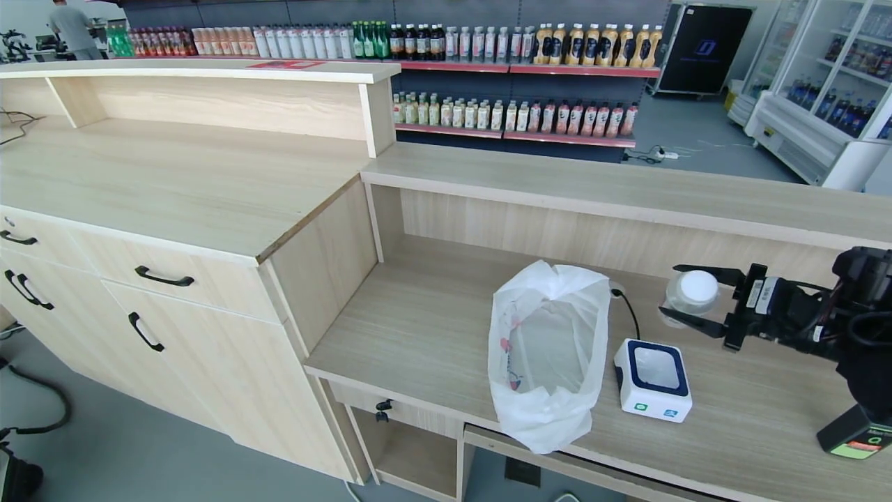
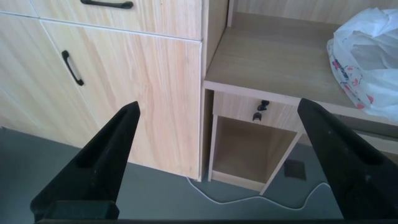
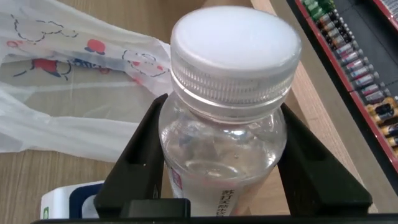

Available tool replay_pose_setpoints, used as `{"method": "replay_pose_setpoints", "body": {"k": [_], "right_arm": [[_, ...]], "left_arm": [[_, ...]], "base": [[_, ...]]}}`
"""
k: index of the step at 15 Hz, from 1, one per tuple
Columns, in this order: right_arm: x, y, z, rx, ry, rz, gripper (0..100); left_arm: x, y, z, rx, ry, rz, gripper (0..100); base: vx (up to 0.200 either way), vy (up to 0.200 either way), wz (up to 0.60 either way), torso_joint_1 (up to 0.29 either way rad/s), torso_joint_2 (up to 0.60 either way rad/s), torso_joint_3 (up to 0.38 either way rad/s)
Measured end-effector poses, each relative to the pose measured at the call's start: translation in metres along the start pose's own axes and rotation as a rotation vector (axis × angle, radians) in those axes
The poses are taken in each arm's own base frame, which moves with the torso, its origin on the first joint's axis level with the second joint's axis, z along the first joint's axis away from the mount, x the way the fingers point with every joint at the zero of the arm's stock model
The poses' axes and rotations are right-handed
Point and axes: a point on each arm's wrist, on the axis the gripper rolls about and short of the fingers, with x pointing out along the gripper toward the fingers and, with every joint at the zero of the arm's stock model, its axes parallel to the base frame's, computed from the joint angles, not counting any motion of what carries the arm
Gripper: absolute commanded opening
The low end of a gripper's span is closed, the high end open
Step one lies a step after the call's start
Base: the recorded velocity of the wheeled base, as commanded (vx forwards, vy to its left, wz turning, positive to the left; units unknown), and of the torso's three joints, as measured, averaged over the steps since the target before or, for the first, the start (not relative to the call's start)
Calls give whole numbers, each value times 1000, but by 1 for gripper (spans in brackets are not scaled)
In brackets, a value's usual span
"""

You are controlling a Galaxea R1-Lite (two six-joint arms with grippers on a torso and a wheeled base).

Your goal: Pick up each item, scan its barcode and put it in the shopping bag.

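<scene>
Early in the task, judging by the layout. Pick-up done for one item: clamped sideways in the right gripper (image 1: 672, 291), a clear plastic bottle with a white screw cap (image 3: 227, 124), fingers closed on its body just below the cap. Held off the pale wooden lower counter (image 1: 418, 328), near the back wall, just behind the white box scanner with a blue-framed window (image 1: 654, 380).

Not yet done, by the look of it: presenting the barcode to the scanner window, then dropping the bottle into the white translucent plastic shopping bag (image 1: 547, 348). Hard to tell through the plastic, but apparently nothing inside the bag so far. Stands open-mouthed just beside the scanner, on its left.

No further items on the counter but a black box with green and red markings, at the right edge of the view, to judge the remaining count by.

Off to the left and low, the left gripper (image 2: 219, 104), fingers spread wide and holding nothing, facing the light wood cabinet with black handles (image 2: 124, 93) and the floor.

In the way: little. Worth minding the black cable (image 1: 631, 314) running from the scanner toward the back wall between bag and bottle, and the soft bag rim, likely to fold under a careless drop.
</scene>
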Motion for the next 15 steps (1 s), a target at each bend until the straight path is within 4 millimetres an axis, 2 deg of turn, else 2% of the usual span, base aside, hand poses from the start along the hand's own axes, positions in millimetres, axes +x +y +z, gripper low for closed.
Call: {"method": "replay_pose_setpoints", "body": {"k": [4,15], "right_arm": [[-2,6,-11,12,-53,56,0],[14,10,-30,4,-71,78,0]], "left_arm": [[0,0,0,0,0,0,100],[0,0,0,0,0,0,100]], "base": [[0,0,0,0,0,0],[0,0,0,0,0,0]]}}
